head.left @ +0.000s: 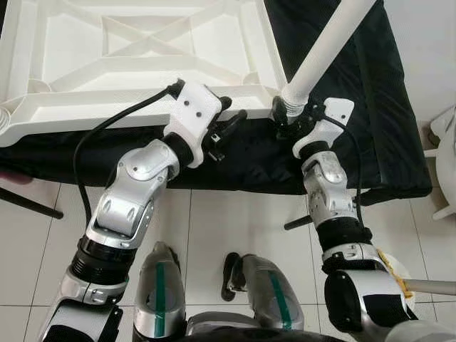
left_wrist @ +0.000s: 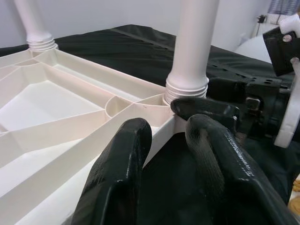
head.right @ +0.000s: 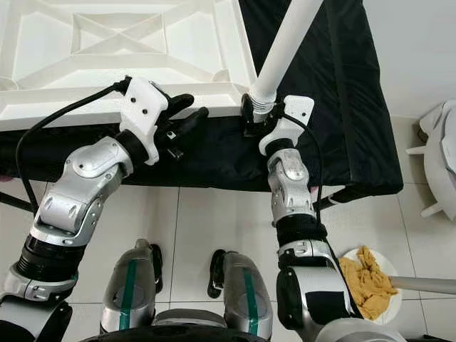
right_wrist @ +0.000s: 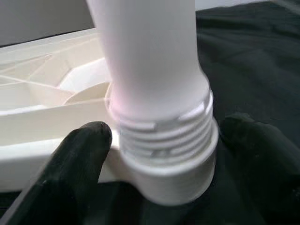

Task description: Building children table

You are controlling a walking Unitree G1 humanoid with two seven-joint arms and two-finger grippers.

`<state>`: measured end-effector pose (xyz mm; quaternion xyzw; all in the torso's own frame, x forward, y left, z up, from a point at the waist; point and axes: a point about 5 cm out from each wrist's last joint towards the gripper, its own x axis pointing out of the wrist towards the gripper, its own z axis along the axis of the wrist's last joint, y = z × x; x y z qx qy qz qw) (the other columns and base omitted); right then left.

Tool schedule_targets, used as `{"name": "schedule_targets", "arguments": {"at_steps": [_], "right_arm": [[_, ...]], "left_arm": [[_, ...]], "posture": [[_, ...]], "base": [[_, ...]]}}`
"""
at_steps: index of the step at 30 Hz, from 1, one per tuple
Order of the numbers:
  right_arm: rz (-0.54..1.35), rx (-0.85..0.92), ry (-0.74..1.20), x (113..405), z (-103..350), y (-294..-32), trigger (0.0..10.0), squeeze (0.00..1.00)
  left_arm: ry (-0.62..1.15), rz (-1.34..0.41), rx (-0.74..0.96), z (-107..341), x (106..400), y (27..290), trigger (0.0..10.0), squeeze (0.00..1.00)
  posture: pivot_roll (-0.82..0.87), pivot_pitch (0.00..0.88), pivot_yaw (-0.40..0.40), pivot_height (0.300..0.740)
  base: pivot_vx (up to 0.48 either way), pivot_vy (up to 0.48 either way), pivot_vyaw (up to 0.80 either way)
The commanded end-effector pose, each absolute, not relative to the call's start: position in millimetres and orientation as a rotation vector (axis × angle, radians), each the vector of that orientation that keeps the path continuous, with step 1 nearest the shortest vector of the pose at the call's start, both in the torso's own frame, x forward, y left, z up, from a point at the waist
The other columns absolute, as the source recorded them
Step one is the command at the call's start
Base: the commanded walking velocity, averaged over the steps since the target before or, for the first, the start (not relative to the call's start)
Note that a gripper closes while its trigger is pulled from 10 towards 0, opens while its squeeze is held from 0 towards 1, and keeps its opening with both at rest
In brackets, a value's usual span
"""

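A white plastic tabletop (head.left: 142,107) lies upside down on a black cloth (head.left: 370,128), ribs facing up. A white table leg (head.left: 328,43) stands upright in the tabletop's near right corner socket, its threaded collar (right_wrist: 164,140) at the base. My right gripper (head.left: 288,114) is shut on that collar, one black finger (right_wrist: 84,150) on each side. My left gripper (head.left: 231,112) is open at the tabletop's front rim, just left of the socket, its fingers (left_wrist: 117,173) a little apart. A second leg (left_wrist: 33,23) stands in a far corner.
The cloth-covered surface ends at a front edge close to my body, with tiled floor (head.left: 235,228) below. A mop with a yellow cloth head sits on the floor at my right. A white object (head.right: 442,157) stands beside it.
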<state>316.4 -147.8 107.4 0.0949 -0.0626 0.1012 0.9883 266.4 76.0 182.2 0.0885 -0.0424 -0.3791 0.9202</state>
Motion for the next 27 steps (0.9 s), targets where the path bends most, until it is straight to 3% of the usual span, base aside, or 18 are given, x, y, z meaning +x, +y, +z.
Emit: {"name": "schedule_targets", "arguments": {"at_steps": [1,14,27], "right_arm": [[0.230,0.195,-0.127,313,107,-150,10.0,0.00],[0.289,0.172,-0.147,302,108,-163,10.0,0.00],[0.301,0.148,-0.121,288,103,-173,10.0,0.00]], "left_arm": [[-0.087,-0.825,0.179,181,266,72,10.0,0.00],[-0.053,-0.849,0.233,171,277,71,10.0,0.00],[0.062,-0.791,0.324,158,323,67,10.0,0.00]], "posture": [[0.08,0.091,-0.082,0.740],[0.09,0.084,-0.091,0.740],[0.06,0.078,-0.064,0.740]], "base": [[0.000,0.000,0.00],[0.000,0.000,0.00],[0.000,0.000,0.00]]}}
